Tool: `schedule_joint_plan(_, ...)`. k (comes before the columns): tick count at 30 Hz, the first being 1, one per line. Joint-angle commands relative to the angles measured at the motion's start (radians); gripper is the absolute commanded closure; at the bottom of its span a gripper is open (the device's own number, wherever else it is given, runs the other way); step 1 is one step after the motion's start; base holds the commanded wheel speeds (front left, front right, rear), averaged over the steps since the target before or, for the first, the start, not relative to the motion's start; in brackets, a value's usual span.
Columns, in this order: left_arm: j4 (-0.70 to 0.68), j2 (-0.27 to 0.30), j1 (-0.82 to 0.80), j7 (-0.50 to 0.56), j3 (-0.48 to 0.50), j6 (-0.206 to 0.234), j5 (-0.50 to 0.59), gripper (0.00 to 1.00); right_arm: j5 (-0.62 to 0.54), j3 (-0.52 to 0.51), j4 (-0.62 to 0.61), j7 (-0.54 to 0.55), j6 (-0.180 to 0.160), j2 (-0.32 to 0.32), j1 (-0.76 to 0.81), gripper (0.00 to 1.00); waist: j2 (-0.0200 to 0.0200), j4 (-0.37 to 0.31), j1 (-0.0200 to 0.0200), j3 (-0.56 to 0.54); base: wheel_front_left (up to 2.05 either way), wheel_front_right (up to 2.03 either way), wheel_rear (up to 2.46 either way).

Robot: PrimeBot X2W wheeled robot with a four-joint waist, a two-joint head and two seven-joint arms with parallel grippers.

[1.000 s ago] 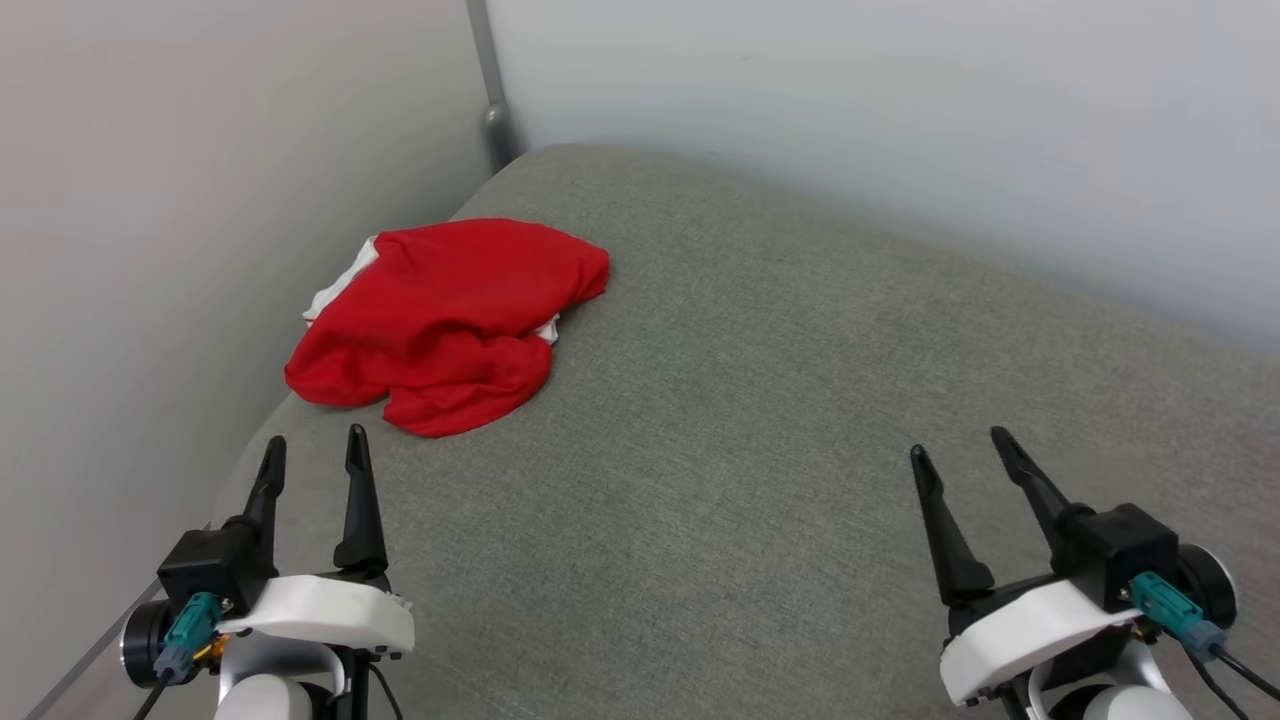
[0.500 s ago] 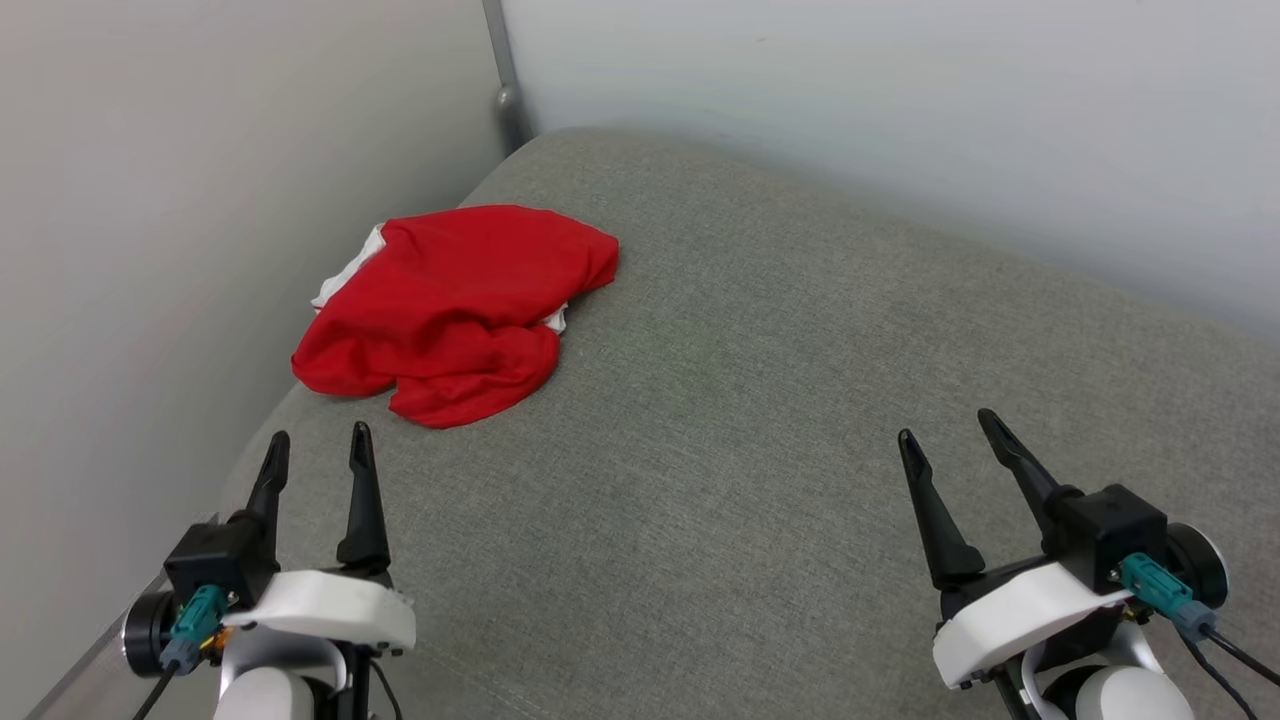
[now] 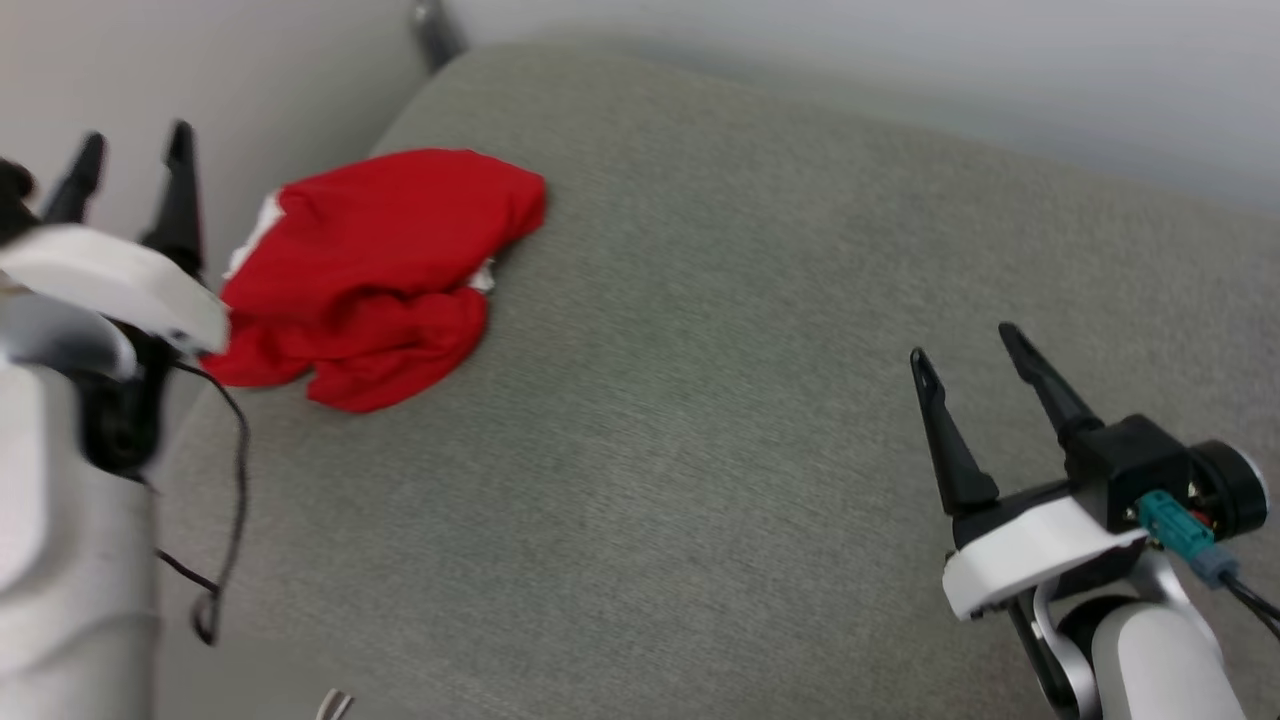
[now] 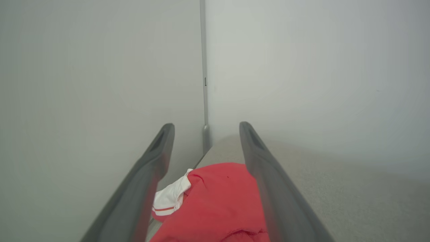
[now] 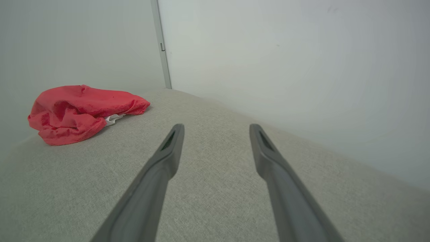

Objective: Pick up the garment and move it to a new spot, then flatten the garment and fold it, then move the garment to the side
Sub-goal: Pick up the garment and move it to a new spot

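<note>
The crumpled red jersey T-shirt [image 3: 380, 270] lies in a loose heap at the far left of the grey woven cushion [image 3: 700, 400], close to the cushion's left edge and not far from its far corner. Its fabric is bunched into folds. A sliver of white shows at its far-left edge and another at its right side. In the left wrist view the shirt [image 4: 218, 205] shows a white sleeve with red striped trim [image 4: 169, 201] at its left side. No print can be seen on the upturned face. From the right wrist view the shirt [image 5: 84, 111] sits far off to the left as a low mound.

The left gripper [image 3: 133, 145] hangs just left of the shirt, raised above the cushion, its two long dark fingers spread apart and holding nothing. In its own view the left gripper [image 4: 206, 125] frames the shirt between its fingers without touching it. A thin black cable [image 3: 235, 470] droops from that arm.

The right gripper [image 3: 962, 345] is well apart from the shirt, at the near right over bare cushion. Its fingers are likewise spread and empty, as its own view also shows [image 5: 217, 126].

Pale walls [image 3: 900, 60] stand behind and to the left of the cushion, meeting at a grey metal post [image 5: 161, 50] in the far corner.
</note>
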Motion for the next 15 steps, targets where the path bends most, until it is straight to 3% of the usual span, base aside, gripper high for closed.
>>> schedule_joint_plan(1,0.019,0.036,-0.044,0.066,0.003,-0.002,-0.028,0.0,-0.01,0.001,-0.011,0.003,0.0,0.0,-0.033,0.0,0.0,-0.089,-0.0001,0.097,0.0,0.0,0.0)
schedule_joint_plan(5,0.071,0.123,-0.131,0.261,0.008,-0.004,-0.125,0.0,-0.027,0.005,-0.019,0.008,0.0,-0.002,-0.075,0.0,0.0,-0.149,-0.0001,0.181,0.0,0.0,0.0)
schedule_joint_plan(10,0.196,0.183,-0.198,0.519,0.04,-0.003,-0.265,0.0,-0.034,0.001,-0.033,0.016,0.0,-0.012,-0.114,0.0,0.0,-0.2,-0.0001,0.264,0.0,0.0,0.0)
schedule_joint_plan(15,0.29,0.208,-0.205,0.647,0.063,0.033,-0.311,0.0,-0.035,0.003,-0.044,0.02,0.0,-0.022,-0.142,0.0,0.0,-0.24,-0.0001,0.328,0.0,0.0,0.0)
